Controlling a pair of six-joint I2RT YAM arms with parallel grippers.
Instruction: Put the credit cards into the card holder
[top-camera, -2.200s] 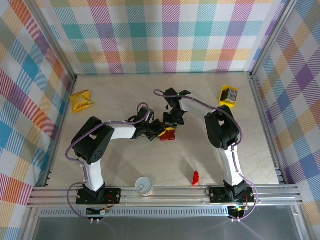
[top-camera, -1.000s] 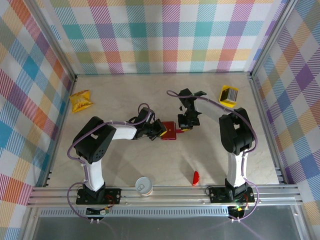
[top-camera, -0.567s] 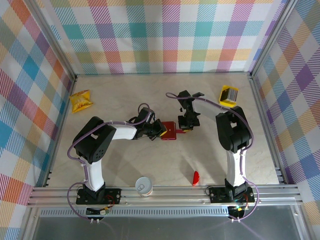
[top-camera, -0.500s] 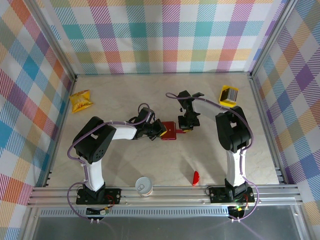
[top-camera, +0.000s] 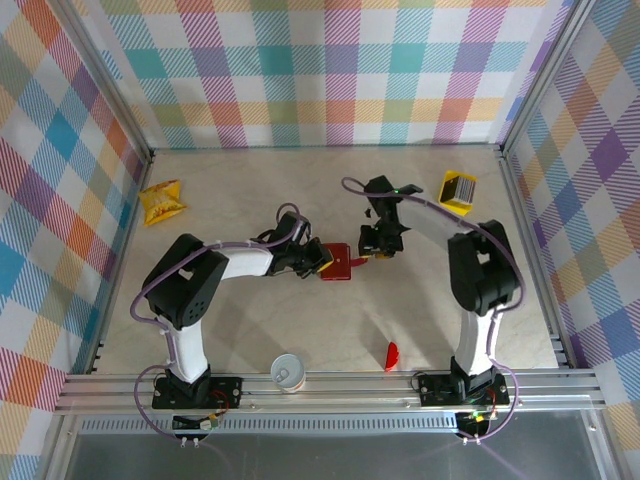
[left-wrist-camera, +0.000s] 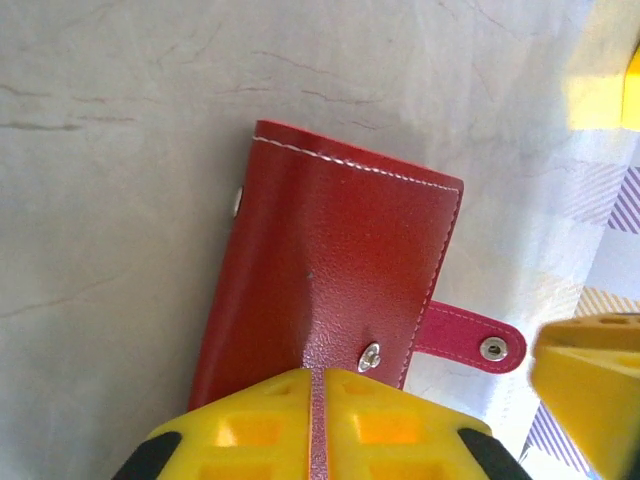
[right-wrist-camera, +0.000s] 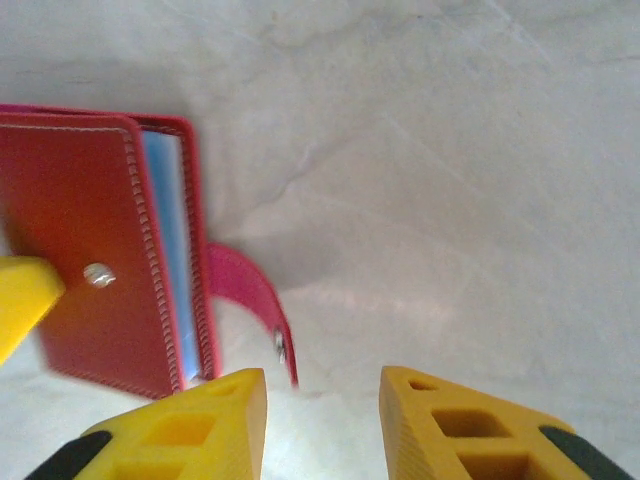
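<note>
The dark-red card holder (top-camera: 338, 262) lies mid-table, closed, its pink clasp tab (left-wrist-camera: 470, 342) unsnapped and sticking out. My left gripper (left-wrist-camera: 320, 375) is shut on a pinched ridge of the card holder's (left-wrist-camera: 340, 250) cover. Just right of the holder, my right gripper (right-wrist-camera: 322, 392) stands open over bare table, with the curled tab (right-wrist-camera: 250, 300) next to its left finger and nothing between the fingers. A grey-blue inside edge shows along the holder (right-wrist-camera: 90, 240). A yellow box with a striped face lies at the far right near the wall.
A crinkled yellow snack packet (top-camera: 162, 202) lies at the far left. A small red curved piece (top-camera: 391, 355) and a white cup (top-camera: 288, 372) sit near the front rail. Checked walls close in the table on three sides.
My right gripper has opened and let go of the clasp tab, shifting slightly right. The left gripper still pinches the card holder, which has barely moved.
</note>
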